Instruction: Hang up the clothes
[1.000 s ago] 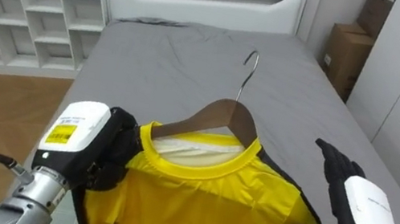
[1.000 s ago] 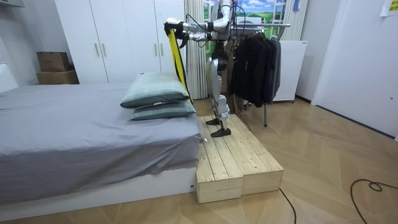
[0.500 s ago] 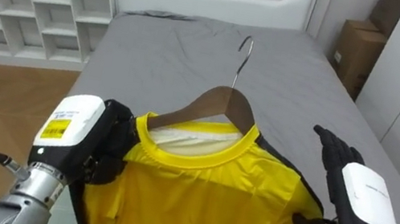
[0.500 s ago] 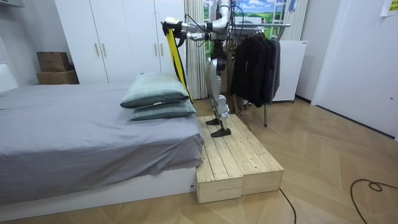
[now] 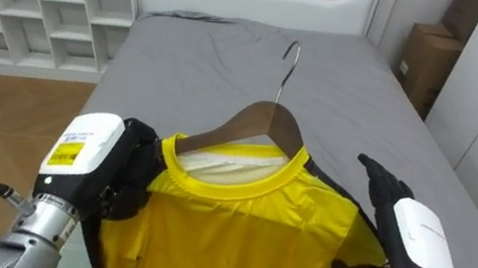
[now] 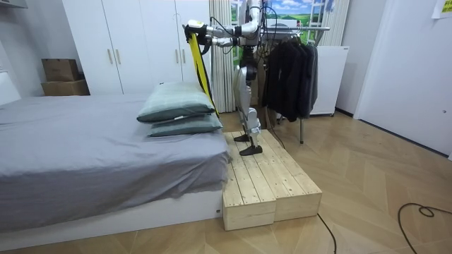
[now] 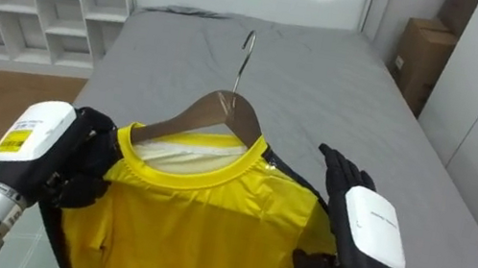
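The shirt [image 5: 233,226] on its hanger [image 5: 265,124] is held over the bed [image 5: 202,65], clenched in the left hand [image 5: 121,168], the right hand [image 5: 402,234] spread flat alongside. The hook [image 5: 291,60] should be kept upright.

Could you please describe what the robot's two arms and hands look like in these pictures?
Both hands have black fingers and a smooth, rounded white shell on the back. The left hand bears a yellow label on its shell; the right hand has none. Each joins a silver metal wrist.
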